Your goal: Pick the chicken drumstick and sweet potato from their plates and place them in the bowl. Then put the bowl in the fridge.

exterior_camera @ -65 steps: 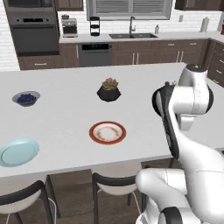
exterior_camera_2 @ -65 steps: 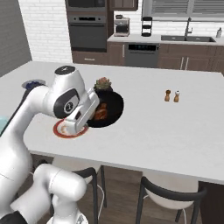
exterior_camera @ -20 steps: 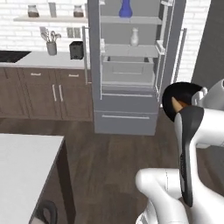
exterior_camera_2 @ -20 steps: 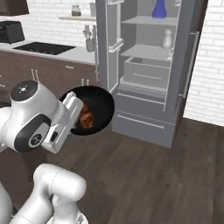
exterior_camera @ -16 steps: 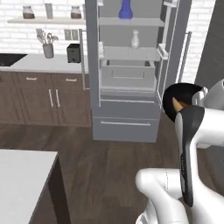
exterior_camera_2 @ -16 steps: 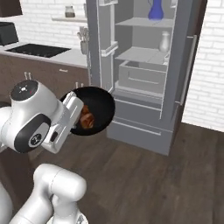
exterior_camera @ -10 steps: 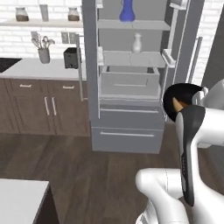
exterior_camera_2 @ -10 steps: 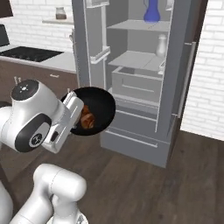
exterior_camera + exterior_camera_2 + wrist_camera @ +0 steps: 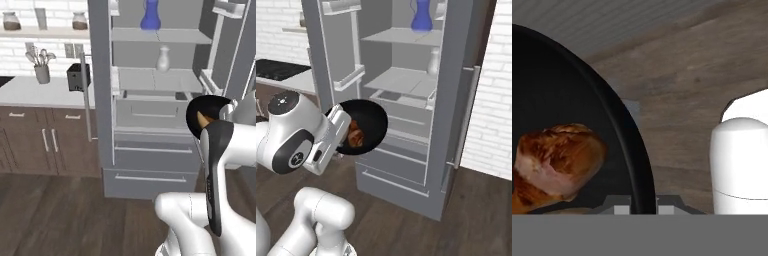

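Nearer now: fridge [image 9: 150, 125], bowl [image 9: 363, 127] aloft.

Bowl [image 9: 368, 125] in front of the open fridge [image 9: 406, 100], chicken drumstick [image 9: 557, 162] inside the bowl, counter [image 9: 35, 92] left of the fridge

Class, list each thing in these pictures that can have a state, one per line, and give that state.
fridge: doors open, shelves showing.
bowl: held up in front of the fridge, tilted, not yet on a shelf.
chicken drumstick: lying inside the bowl.
sweet potato: in the bowl.
end effector: shut on the bowl's rim.
blue vase: upright on the top shelf.
white bottle: upright on the shelf below.
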You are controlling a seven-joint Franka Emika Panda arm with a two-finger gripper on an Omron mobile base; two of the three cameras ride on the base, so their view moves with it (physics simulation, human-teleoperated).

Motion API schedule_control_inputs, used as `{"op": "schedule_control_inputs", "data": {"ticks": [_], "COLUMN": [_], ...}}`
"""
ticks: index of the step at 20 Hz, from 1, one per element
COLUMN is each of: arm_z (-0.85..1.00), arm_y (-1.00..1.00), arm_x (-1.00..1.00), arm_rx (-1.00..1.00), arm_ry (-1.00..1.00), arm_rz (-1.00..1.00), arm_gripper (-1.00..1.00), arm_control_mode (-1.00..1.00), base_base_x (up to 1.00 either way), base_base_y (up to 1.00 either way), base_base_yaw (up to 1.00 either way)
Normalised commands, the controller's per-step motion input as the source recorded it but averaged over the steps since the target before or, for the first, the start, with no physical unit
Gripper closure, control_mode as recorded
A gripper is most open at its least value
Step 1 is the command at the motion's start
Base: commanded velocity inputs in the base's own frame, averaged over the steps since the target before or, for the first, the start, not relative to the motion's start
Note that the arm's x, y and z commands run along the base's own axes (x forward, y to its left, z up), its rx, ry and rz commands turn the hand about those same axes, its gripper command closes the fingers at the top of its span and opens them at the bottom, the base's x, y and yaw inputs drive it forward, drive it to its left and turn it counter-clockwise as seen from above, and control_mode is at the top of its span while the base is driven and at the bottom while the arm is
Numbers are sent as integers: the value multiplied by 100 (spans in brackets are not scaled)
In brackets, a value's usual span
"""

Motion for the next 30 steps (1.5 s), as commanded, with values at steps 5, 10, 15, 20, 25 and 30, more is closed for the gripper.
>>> {"op": "schedule_control_inputs", "data": {"ticks": [5, 10, 15, 20, 25, 30], "arm_z": [0, 0, 0, 0, 0, 0], "arm_y": [0, 0, 0, 0, 0, 0], "arm_x": [0, 0, 0, 0, 0, 0], "arm_rx": [0, 0, 0, 0, 0, 0], "arm_ry": [0, 0, 0, 0, 0, 0], "arm_rz": [0, 0, 0, 0, 0, 0], "arm_gripper": [100, 100, 100, 100, 100, 100], "arm_control_mode": [100, 100, 100, 100, 100, 100], "base_base_x": [100, 96, 47, 24, 22, 83], "base_base_y": [36, 30, 3, 6, 0, -3], "base_base_yaw": [0, -5, -26, -34, -12, 1]}}
